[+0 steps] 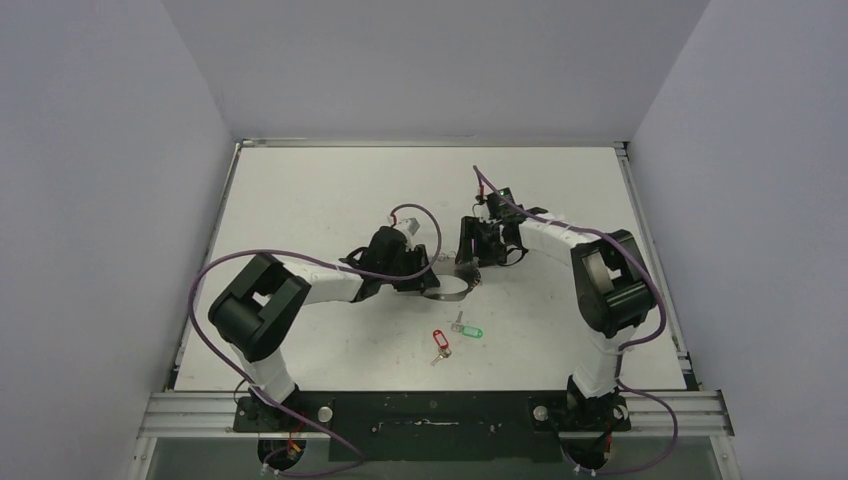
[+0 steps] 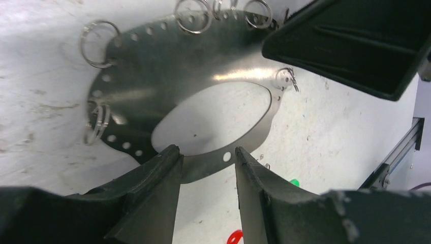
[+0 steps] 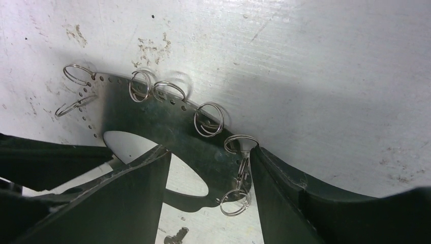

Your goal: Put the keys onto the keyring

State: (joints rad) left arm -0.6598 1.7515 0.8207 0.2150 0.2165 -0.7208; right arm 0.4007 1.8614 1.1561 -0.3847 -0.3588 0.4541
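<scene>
Left tool [image 2: 206, 153] and right tool [image 3: 208, 152], both parted and empty, straddle the keyring [image 2: 152, 86]. The keys [image 1: 441, 340] lie on the worktop [image 1: 300, 200] just nearward, about midway.

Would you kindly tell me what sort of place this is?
Probably a robotics lab test cell: plain grey walls box in a white table, and the left arm and right arm are mounted on a metal rail.

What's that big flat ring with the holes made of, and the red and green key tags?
The flat ring looks like sheet metal, probably steel: bright mirror-like glare. The split rings are shiny metal wire. The red tag and green tag look like plastic, solid saturated colour, but too small to be sure.
</scene>
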